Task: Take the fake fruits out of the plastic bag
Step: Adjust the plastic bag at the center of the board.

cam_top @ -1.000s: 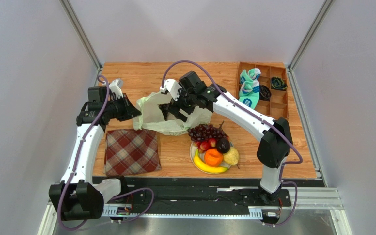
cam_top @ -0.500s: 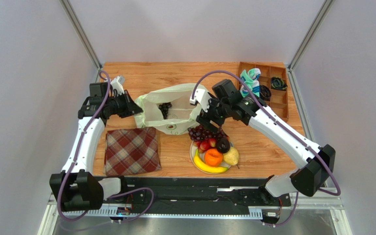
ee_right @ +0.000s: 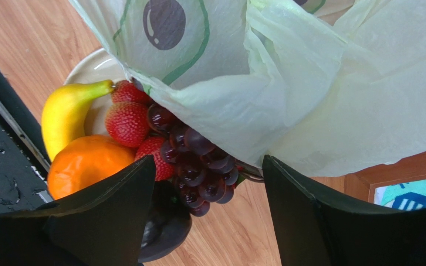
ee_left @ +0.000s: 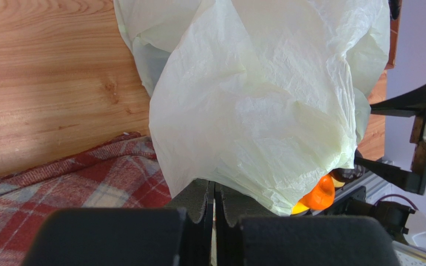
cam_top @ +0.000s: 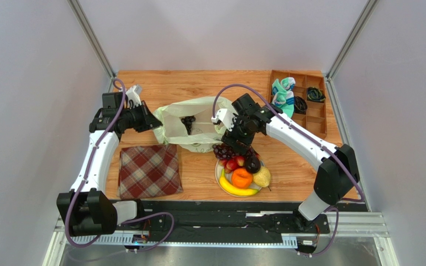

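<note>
The plastic bag point(cam_top: 198, 119) lies open at the table's middle, with a dark purple grape bunch point(cam_top: 187, 121) inside it. My left gripper point(cam_top: 152, 119) is shut on the bag's left edge; in the left wrist view the jaws point(ee_left: 215, 188) pinch the film of the bag point(ee_left: 254, 100). My right gripper point(cam_top: 231, 142) is open and empty at the bag's right front corner, just above the red grape bunch point(cam_top: 227, 151). In the right wrist view the grapes point(ee_right: 198, 166) lie between the spread fingers point(ee_right: 126, 199). The plate point(cam_top: 218, 173) holds the orange point(cam_top: 242, 177), banana point(cam_top: 235, 190), pear point(cam_top: 262, 177), plum point(cam_top: 252, 164) and strawberries.
A red plaid cloth point(cam_top: 149, 170) lies in front of the bag at the left. A wooden compartment tray point(cam_top: 315, 111) with socks stands at the back right. The bag lies behind the plate's far rim point(ee_right: 87, 61).
My right gripper came out of the bag, swung right, then came back over the red grapes by the plate. The bag's mouth now lies open, showing the dark grapes. The left arm barely moved.
</note>
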Available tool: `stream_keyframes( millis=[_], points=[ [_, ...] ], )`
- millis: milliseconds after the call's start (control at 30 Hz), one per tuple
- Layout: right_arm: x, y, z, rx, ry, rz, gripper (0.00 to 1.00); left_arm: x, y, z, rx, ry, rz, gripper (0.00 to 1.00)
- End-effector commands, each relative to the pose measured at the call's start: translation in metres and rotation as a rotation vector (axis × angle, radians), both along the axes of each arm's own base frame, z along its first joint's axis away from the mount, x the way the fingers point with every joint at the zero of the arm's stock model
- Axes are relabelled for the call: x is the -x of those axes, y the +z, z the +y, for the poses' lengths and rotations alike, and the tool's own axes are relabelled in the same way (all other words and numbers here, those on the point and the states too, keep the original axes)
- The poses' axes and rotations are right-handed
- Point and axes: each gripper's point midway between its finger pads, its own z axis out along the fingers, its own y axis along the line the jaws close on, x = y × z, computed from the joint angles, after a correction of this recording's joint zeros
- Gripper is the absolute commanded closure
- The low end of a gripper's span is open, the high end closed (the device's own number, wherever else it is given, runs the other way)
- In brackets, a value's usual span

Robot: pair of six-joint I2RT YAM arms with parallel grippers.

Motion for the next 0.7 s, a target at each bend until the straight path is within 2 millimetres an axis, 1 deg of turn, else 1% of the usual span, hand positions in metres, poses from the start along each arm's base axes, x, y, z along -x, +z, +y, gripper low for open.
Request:
stream_keyframes(
  millis=[0, 67, 100, 133, 200, 233, 267, 300, 400, 500, 567, 600, 667],
  points=[
    [-0.020, 0.002, 0.000, 0.009, -0.019, -0.040, 0.26, -0.009, 0.024, 0.001, 0.001, -0.002, -0.083, 1.00],
    [-0.022, -0.004, 0.002, 0.011, -0.011, -0.018, 0.35, -0.010, 0.024, 0.001, -0.001, 0.000, -0.085, 1.00],
    [-0.018, -0.005, 0.003, 0.009, 0.001, 0.007, 0.39, -0.010, 0.023, 0.001, -0.003, -0.001, -0.083, 1.00],
    [-0.019, -0.004, 0.005, 0.002, 0.011, 0.015, 0.48, -0.010, 0.023, 0.001, -0.001, 0.000, -0.082, 1.00],
    [-0.011, -0.002, 0.008, -0.014, 0.035, 0.049, 0.59, -0.011, 0.023, 0.001, 0.000, 0.001, -0.081, 1.00],
    [-0.009, 0.002, 0.009, -0.024, 0.042, 0.052, 0.70, -0.011, 0.024, 0.001, 0.001, 0.000, -0.084, 1.00],
    [-0.006, 0.005, 0.010, -0.036, 0.051, 0.061, 0.76, -0.012, 0.025, 0.001, 0.002, -0.001, -0.087, 1.00],
    [-0.001, 0.009, 0.008, -0.036, 0.054, 0.070, 0.86, -0.012, 0.024, 0.001, 0.002, 0.000, -0.085, 1.00],
    [0.007, 0.028, 0.004, -0.051, 0.075, 0.051, 0.94, -0.015, 0.026, 0.001, 0.003, -0.001, -0.091, 1.00],
    [0.013, 0.043, -0.002, -0.052, 0.091, 0.031, 0.96, -0.017, 0.027, 0.000, 0.007, 0.000, -0.094, 1.00],
    [0.018, 0.049, -0.004, -0.059, 0.110, 0.026, 0.98, -0.018, 0.027, 0.000, 0.012, 0.002, -0.094, 1.00],
    [0.024, 0.052, -0.005, -0.064, 0.122, 0.034, 1.00, -0.019, 0.027, 0.000, 0.012, 0.000, -0.094, 1.00],
    [0.030, 0.055, -0.007, -0.065, 0.138, 0.042, 1.00, -0.020, 0.027, 0.000, 0.013, 0.000, -0.092, 1.00]
  ],
)
